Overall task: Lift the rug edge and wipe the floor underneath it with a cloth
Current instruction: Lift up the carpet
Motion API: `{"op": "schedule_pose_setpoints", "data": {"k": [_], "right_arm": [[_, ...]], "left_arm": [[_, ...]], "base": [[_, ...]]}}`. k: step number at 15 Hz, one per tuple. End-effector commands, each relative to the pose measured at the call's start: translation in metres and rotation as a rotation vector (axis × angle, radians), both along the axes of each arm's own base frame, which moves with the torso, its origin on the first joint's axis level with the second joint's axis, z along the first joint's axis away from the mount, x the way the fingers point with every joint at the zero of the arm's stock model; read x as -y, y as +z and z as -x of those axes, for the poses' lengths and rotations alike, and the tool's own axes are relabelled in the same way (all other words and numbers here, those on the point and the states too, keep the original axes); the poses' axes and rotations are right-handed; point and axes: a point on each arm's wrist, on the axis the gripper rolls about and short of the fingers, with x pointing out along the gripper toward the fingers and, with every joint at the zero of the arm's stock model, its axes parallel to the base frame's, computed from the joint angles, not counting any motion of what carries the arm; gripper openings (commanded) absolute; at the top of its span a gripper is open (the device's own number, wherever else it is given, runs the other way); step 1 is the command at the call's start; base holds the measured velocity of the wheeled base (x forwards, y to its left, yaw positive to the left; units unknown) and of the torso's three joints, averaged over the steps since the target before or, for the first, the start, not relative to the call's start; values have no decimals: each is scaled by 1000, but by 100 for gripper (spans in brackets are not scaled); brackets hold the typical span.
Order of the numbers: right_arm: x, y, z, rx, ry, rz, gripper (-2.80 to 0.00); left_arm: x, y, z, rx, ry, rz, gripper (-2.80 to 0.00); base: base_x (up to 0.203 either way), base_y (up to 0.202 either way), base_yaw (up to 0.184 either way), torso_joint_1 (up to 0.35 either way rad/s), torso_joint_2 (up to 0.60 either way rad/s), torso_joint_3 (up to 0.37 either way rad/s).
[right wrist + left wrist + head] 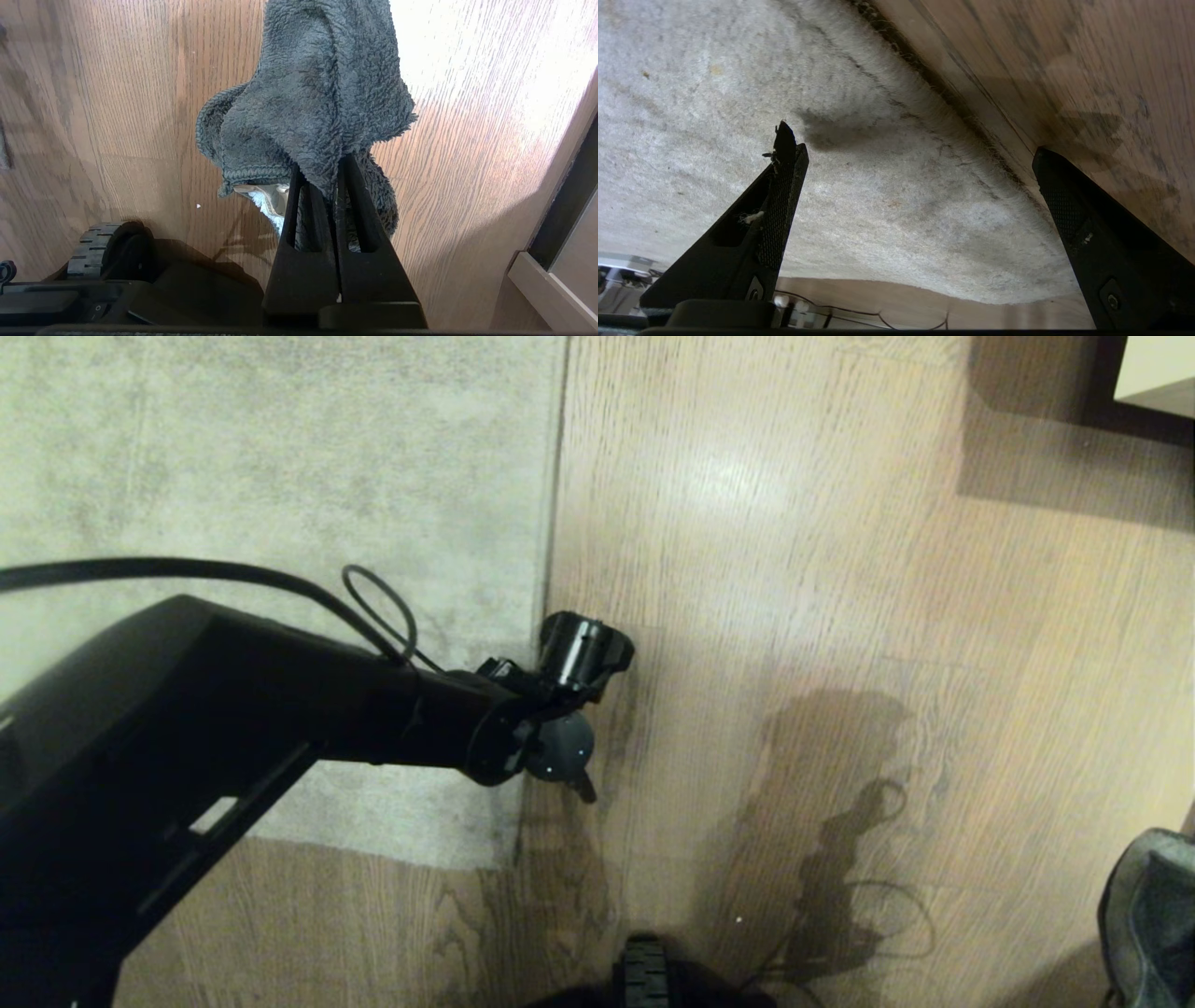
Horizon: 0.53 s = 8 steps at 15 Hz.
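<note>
The left gripper [920, 154] hovers spread wide and empty, straddling the rug [280, 476] edge near its six-o'clock corner, one finger over pile, the other over floor [840, 569]. Slide the floor-side finger low under the edge before pinching. The right gripper [332, 179], at five o'clock, pinches the cloth [317, 93].

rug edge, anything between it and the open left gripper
Nothing visible. The left gripper straddles the rug edge, one finger over the rug, the other over the floor.

Black left arm [280, 700], looped cable [378, 607].
</note>
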Motion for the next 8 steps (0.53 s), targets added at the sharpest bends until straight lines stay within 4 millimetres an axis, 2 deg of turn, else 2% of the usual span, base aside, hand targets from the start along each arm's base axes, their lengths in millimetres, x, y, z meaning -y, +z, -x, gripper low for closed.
{"op": "schedule_pose_setpoints", "data": {"k": [1, 8], "right_arm": [[0, 0, 0, -1, 0, 0, -280], [0, 0, 0, -1, 0, 0, -280]], "left_arm": [[-4, -1, -3, -15, -3, -45, 0], [-24, 0, -2, -70, -35, -84, 0]], "base": [[0, 0, 0, 0, 0, 0], [0, 0, 0, 0, 0, 0]]}}
